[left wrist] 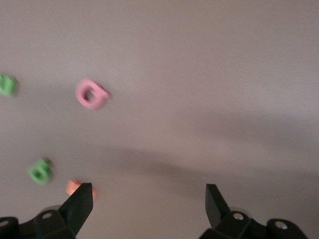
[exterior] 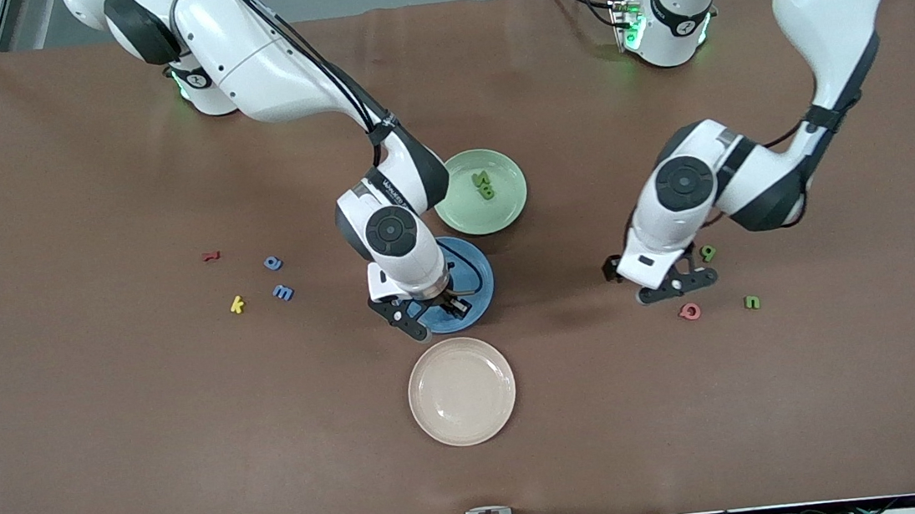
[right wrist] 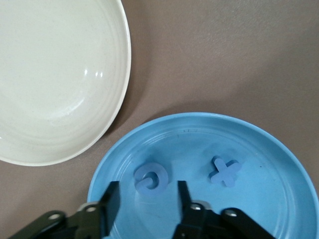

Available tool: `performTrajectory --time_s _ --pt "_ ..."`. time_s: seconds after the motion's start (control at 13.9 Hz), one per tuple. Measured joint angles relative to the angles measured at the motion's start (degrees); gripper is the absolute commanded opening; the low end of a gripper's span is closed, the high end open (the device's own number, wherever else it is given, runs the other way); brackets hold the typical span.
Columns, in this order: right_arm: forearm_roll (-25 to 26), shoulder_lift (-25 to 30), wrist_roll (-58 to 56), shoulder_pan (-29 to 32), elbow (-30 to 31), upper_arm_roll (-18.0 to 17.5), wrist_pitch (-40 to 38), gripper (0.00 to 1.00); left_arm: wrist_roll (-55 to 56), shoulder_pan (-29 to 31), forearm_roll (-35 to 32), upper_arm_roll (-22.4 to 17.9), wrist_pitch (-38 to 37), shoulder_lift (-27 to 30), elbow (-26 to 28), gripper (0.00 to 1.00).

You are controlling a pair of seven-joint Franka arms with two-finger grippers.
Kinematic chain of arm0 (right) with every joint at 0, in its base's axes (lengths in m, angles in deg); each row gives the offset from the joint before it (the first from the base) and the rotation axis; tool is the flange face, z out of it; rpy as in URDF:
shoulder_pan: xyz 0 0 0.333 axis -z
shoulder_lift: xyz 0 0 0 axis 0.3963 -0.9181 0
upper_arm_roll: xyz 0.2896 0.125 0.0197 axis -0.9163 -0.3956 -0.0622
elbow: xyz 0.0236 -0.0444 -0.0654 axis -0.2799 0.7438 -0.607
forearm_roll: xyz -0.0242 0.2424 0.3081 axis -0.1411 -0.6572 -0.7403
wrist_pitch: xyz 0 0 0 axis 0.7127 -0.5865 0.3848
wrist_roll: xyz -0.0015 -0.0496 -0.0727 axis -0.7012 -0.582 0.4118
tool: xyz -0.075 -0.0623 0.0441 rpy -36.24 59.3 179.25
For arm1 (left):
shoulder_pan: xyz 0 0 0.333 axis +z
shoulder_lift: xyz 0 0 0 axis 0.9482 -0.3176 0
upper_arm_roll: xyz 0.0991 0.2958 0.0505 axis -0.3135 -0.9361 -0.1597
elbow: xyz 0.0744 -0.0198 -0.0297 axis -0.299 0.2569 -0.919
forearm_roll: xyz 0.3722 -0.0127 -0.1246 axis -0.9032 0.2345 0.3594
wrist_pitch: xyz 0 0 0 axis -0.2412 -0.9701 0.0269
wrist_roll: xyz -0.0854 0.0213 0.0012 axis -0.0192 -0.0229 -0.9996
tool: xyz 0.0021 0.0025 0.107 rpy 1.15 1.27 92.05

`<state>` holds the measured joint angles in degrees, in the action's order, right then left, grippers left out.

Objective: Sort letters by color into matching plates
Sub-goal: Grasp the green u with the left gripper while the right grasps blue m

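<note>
1. Brown worktop (exterior: 107,450), three plates in a cluster at its middle. On the front-view clock, the green plate (exterior: 507,202) sits at 1 o'clock of the blue plate (exterior: 474,272), and a beige plate (exterior: 462,391) at 6 o'clock.
2. Right gripper (exterior: 434,314) is low over the blue plate with its fingers (right wrist: 112,199) apart. A blue letter (right wrist: 151,178) lies flat in the plate between the tips, not clamped. A blue x-shaped letter (right wrist: 224,171) lies beside it.
3. Left gripper (exterior: 670,283) hovers over bare worktop toward the left arm's end, fingers (left wrist: 79,201) wide apart and empty.
4. Two green letters (exterior: 484,183) are in the green plate. Two more are loose: one (exterior: 707,251) at 2 to 3 o'clock of the left gripper, one (exterior: 751,302) at 4 o'clock, with a red letter (exterior: 689,311) left of the lower one.
5. Two blue letters (exterior: 278,278) are loose at 9 o'clock of the blue plate, with a yellow letter (exterior: 236,305) nearby.
6. Handling, as a guess: the letters look light, stiff and chunky. They should pinch well across flat outer sides, fingers straight down. They are small, so an off-centre close may flick them away, and the plates look smooth, so a dropped letter could skid.
</note>
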<state>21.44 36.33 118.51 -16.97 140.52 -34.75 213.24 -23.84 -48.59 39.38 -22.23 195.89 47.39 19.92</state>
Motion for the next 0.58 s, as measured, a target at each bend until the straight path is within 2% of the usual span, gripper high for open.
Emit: performTrajectory --time_s 0.43,0.5,0.58 --pt "0.1 0.2 -1.9 -0.2 -1.0 0.9 -2.5 1.0 -24.3 11.3 -0.4 -0.2 3.3 -0.6 -0.1 0.93" --pt "0.1 0.4 -3.5 0.1 -1.4 1.2 -4.9 1.0 -27.5 13.2 -0.4 -0.2 4.3 -1.1 0.0 0.91" --pt "0.1 0.7 -5.5 0.6 -1.8 1.6 -7.4 1.0 -30.5 15.0 -0.4 -0.3 5.0 -1.8 0.0 0.82"
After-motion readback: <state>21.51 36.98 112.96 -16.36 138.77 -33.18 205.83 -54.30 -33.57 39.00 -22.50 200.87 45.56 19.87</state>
